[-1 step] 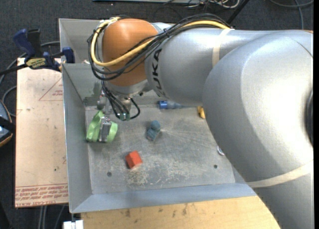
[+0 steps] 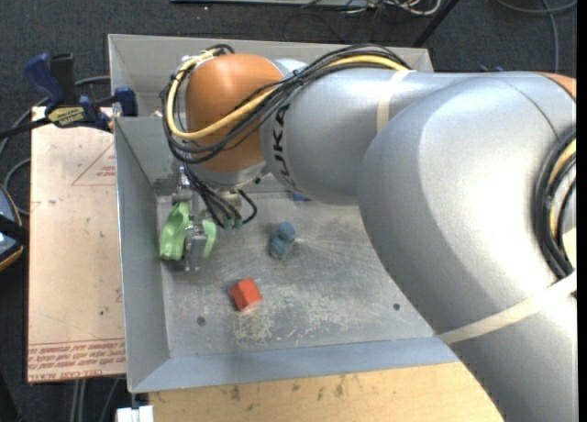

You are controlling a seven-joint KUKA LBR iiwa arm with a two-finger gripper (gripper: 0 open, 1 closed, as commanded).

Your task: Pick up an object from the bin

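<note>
I count one green lumpy thing (image 2: 171,235) right against my pincer (image 2: 190,246), by the grey bin's (image 2: 142,319) left wall; I cannot tell whether the pincer is open or closed. One blue-grey block (image 2: 282,241) lies near, to the view's right of the pincer. One red block (image 2: 245,294) lies below and right of the pincer, apart.

arm (image 2: 440,182): smooth silver-grey, thick rounded links | wrist cover (image 2: 229,99): glossy orange dome | cables (image 2: 303,76): black and yellow, looped over cover | lettering (image 2: 278,149): dark KUKA, partly hidden
</note>
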